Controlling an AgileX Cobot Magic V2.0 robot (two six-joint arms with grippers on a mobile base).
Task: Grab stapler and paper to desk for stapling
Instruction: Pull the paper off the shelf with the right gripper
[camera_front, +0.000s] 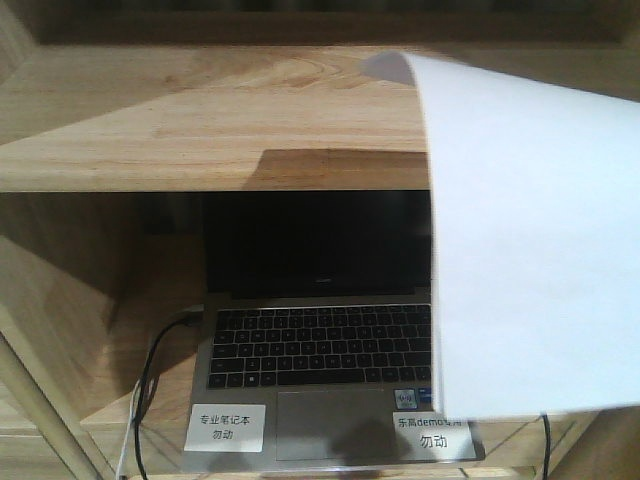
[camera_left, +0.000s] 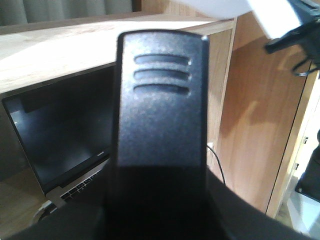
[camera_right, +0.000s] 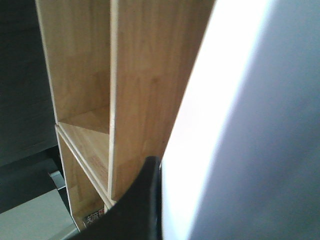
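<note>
The black stapler (camera_left: 160, 100) fills the middle of the left wrist view, standing upright with three grooves near its top. My left gripper (camera_left: 160, 205) is shut on its lower part, where everything is dark. The white paper (camera_front: 530, 240) hangs curved at the right of the front view, covering part of the laptop. In the right wrist view the paper (camera_right: 250, 125) lies flat against a black finger (camera_right: 142, 205), and my right gripper (camera_right: 162, 200) is shut on its edge. The other finger is hidden behind the sheet. The desk is out of view.
A pale wood shelf unit (camera_front: 200, 120) stands straight ahead, with an open laptop (camera_front: 320, 340) in its lower bay. Two white labels (camera_front: 226, 427) lie on the laptop's palm rest. A black cable (camera_front: 150, 380) runs down at the left. The shelf's side panel (camera_left: 255, 125) is close on the right.
</note>
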